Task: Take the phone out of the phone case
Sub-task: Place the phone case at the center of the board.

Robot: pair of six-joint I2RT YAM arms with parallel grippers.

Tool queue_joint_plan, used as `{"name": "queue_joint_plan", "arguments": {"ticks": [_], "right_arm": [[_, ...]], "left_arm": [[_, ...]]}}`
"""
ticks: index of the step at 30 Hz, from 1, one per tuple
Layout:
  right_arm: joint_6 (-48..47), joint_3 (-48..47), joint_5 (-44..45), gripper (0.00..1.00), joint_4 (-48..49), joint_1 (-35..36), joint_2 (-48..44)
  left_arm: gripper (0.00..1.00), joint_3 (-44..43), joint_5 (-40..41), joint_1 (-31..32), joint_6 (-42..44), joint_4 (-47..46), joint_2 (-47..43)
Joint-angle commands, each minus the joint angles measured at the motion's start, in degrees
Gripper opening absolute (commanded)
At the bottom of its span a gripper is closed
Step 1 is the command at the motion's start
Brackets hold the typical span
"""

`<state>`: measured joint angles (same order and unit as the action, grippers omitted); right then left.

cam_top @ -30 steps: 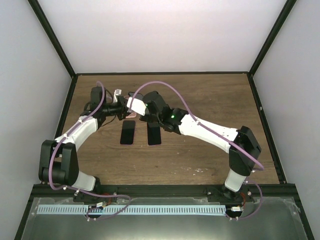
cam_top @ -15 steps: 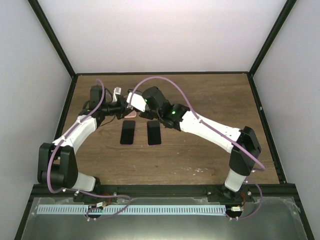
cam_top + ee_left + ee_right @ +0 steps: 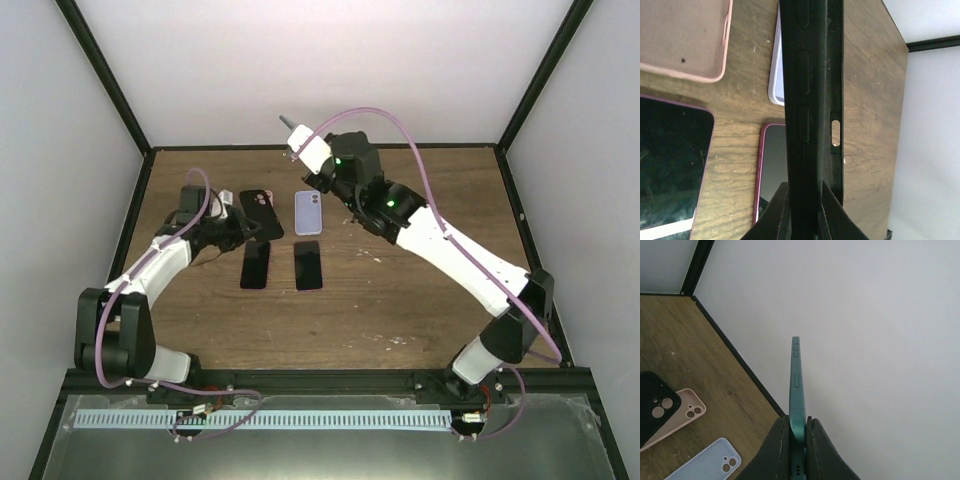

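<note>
From the top we see the left gripper (image 3: 232,228) low over the surface (image 3: 420,300). It pinches one end of the black case (image 3: 260,213). The right gripper (image 3: 303,142) is high up by the back wall, well apart from the left one. It pinches the phone (image 3: 289,122), so the phone is out of the case. Below the right gripper a blue case (image 3: 307,212) lies flat. One spare phone (image 3: 256,265) and a second spare phone (image 3: 308,265) lie side by side near the left gripper.

From the left wrist we see the left gripper (image 3: 805,192) pressed onto the black case (image 3: 810,75). The case runs straight out from the tips, edge toward us. Under it lie both spare phones, screens up. A pink case (image 3: 685,35) lies ahead and off to one side.

From the right wrist we see the right gripper (image 3: 797,425) squeezing the bottom end of the green phone (image 3: 795,380). The phone stands straight out from the tips, thin edge toward us, with the white wall behind it. Down to one side we see the black case (image 3: 655,407) in front of the pink case (image 3: 687,412), and the blue case (image 3: 710,462) closer to the gripper.
</note>
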<state>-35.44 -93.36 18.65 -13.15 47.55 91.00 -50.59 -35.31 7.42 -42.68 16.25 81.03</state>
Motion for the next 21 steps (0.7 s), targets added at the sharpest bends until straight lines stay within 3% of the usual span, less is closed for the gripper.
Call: {"name": "queue_joint_plan", "arguments": {"ticks": [1, 9, 21], "right_arm": [[3.27, 0.52, -1.21, 0.01, 1.36, -3.0, -5.15], [7.88, 2.28, -5.27, 0.01, -1.56, -11.17, -9.55], [10.09, 2.81, -7.08, 0.01, -2.39, -13.27, -10.55]], "left_arm": [[0.0, -3.78, 2.44, 0.11, 8.0, 1.98, -0.69], [0.0, -12.72, 3.57, 8.76, 11.26, 2.67, 8.89], [0.0, -28.41, 4.82, 18.12, 9.33, -0.36, 30.46]]}}
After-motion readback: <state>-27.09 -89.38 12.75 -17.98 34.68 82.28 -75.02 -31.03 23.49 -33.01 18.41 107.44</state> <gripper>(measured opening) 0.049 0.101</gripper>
